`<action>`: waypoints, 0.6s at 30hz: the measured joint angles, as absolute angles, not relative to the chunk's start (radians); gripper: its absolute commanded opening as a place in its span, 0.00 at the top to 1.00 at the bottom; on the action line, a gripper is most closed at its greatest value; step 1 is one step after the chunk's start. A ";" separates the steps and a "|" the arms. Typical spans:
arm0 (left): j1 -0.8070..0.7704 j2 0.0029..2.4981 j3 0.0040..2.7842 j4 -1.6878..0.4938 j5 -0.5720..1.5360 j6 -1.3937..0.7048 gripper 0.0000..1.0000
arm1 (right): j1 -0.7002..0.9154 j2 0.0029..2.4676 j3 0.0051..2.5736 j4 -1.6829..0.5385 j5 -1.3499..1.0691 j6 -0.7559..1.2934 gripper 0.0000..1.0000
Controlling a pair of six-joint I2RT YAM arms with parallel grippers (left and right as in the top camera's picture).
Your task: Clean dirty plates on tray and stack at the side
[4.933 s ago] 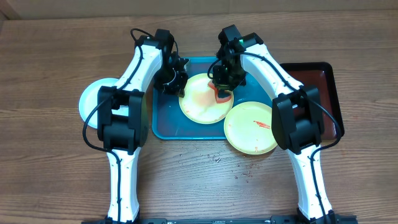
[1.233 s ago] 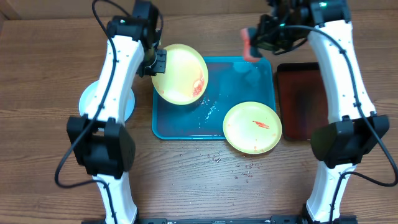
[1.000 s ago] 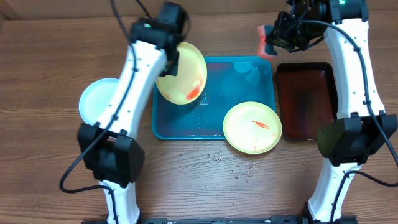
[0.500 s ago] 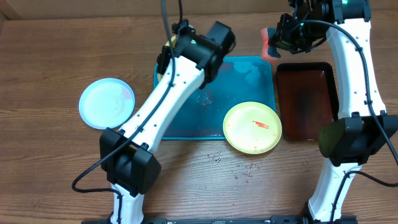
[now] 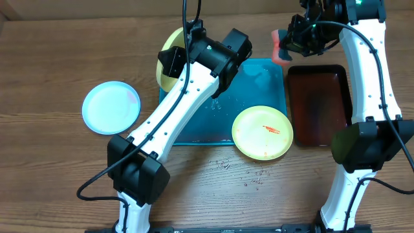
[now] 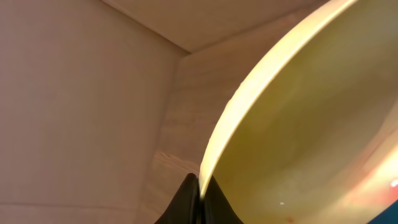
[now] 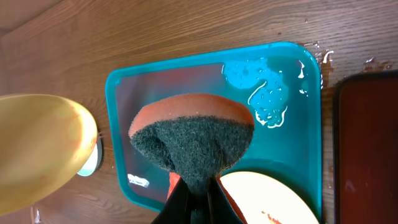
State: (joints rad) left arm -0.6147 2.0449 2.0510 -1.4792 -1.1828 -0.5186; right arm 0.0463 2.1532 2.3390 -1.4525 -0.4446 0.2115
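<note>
My left gripper (image 5: 173, 65) is shut on the rim of a yellow-green plate (image 5: 165, 50), holding it tilted on edge over the turquoise tray's (image 5: 259, 84) back left corner. In the left wrist view the black fingertips (image 6: 199, 202) pinch the plate (image 6: 311, 137) edge; a faint red smear shows low on it. My right gripper (image 5: 288, 40) holds an orange sponge (image 5: 279, 44) above the tray's back right corner. Its dark scouring side (image 7: 193, 140) faces the right wrist camera, with the jaws (image 7: 194, 199) closed on it. A second yellow-green plate (image 5: 262, 133) with a red smear lies over the tray's front right corner. The pale blue-white plate (image 5: 111, 107) lies on the table at the left.
A dark red-black tray (image 5: 317, 103) lies right of the turquoise one. Water drops (image 7: 264, 93) sit in the turquoise tray's back right corner, and wet spots (image 5: 226, 165) mark the wooden table in front of it. My left arm stretches diagonally over the tray's left half.
My left arm has swung right over the tray, turning the yellow-green plate up on edge near the back left corner. The right arm with the sponge has risen and moved aside.
</note>
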 measured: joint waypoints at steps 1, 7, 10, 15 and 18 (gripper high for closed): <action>-0.619 2.045 2.051 -1.482 -1.192 -0.522 0.96 | 0.046 2.153 2.339 -1.452 -0.444 0.212 0.96; -0.642 2.045 2.051 -1.500 -1.223 -0.535 0.96 | 0.046 2.153 2.339 -1.459 -0.444 0.209 0.96; -0.647 2.045 2.051 -1.532 -1.227 -0.570 0.96 | 0.046 2.153 2.339 -1.459 -0.444 0.209 0.96; -0.647 2.045 2.051 -1.575 -1.227 -0.641 0.96 | 0.046 2.153 2.339 -1.465 -0.444 0.209 0.96; -0.647 2.045 2.051 -1.575 -1.209 -0.674 0.96 | 0.046 2.153 2.339 -1.469 -0.445 0.209 0.96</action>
State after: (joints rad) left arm -0.6468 2.0449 2.0510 -1.5753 -1.2087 -0.6743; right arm 0.0463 2.1532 2.3390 -1.4689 -0.4446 0.2089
